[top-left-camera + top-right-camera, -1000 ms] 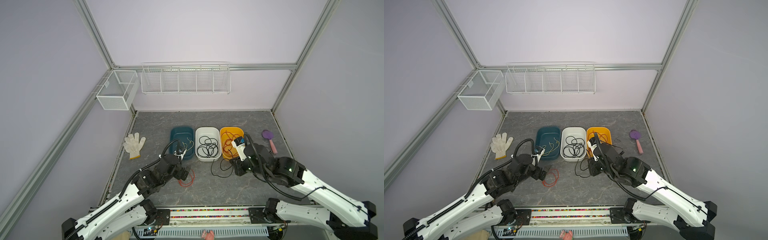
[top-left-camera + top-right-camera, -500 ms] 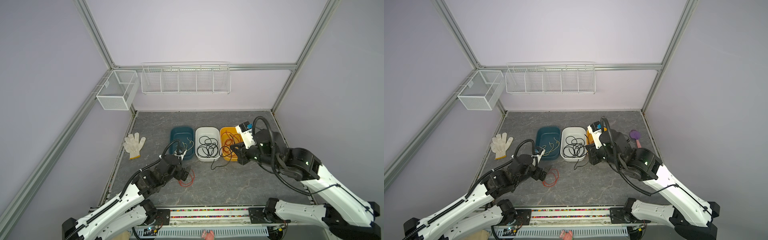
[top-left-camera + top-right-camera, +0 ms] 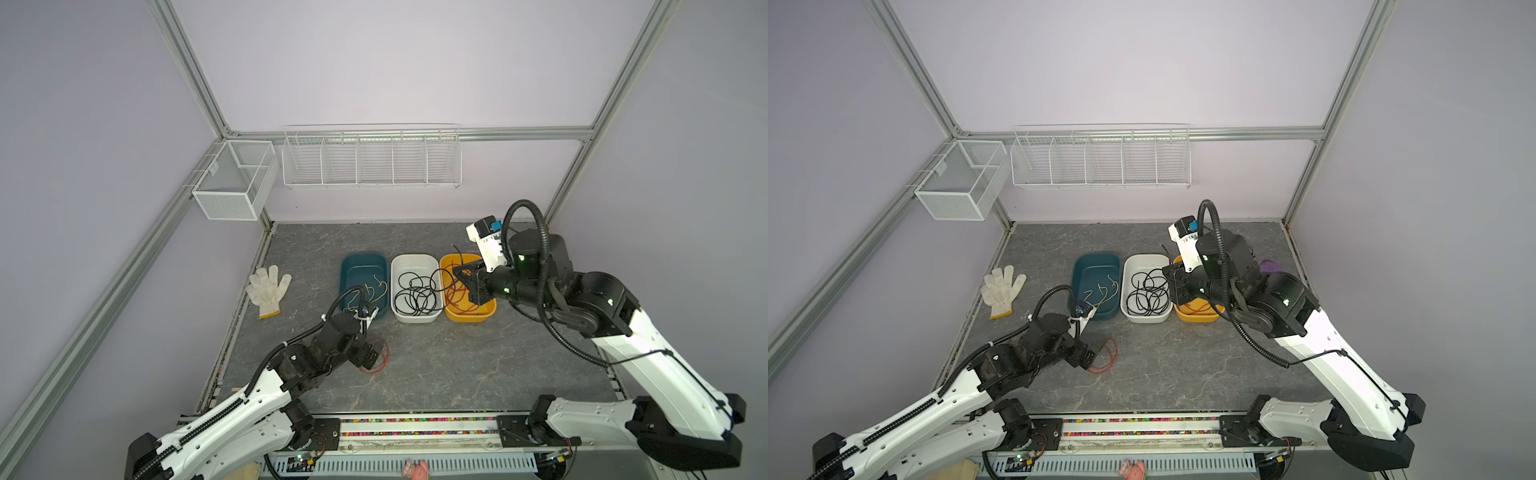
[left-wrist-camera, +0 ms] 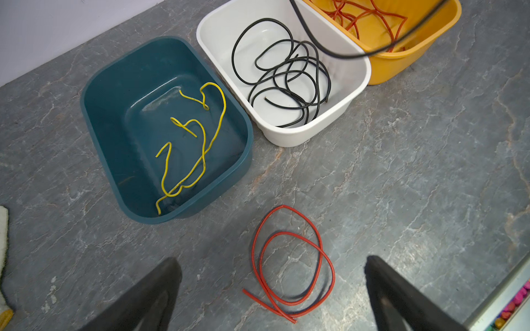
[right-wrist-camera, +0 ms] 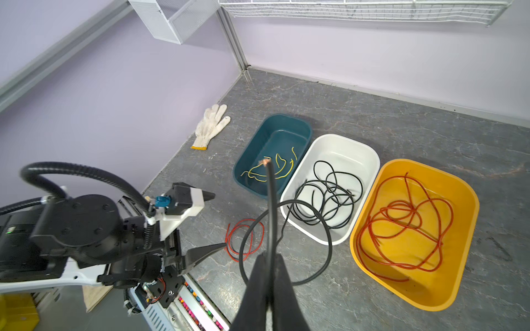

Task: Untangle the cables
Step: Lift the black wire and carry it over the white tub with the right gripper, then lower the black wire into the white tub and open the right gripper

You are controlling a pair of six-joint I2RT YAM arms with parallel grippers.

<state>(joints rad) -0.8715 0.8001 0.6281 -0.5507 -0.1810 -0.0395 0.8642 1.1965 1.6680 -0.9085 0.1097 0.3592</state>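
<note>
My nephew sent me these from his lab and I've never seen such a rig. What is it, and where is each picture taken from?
The machine is two robot arms, a left arm and a right arm, at a grey table. Two pictures look down from overhead, side by side; the other two come from a camera on each wrist. Three tubs stand there: a teal tub with yellow cables, a white tub with black cables, an orange tub with red cables. A glove lies aside. The left pincer is open over a loose red cable on the table, holding nothing. The right pincer is shut on a single black cable, held up near the tubs.
</note>
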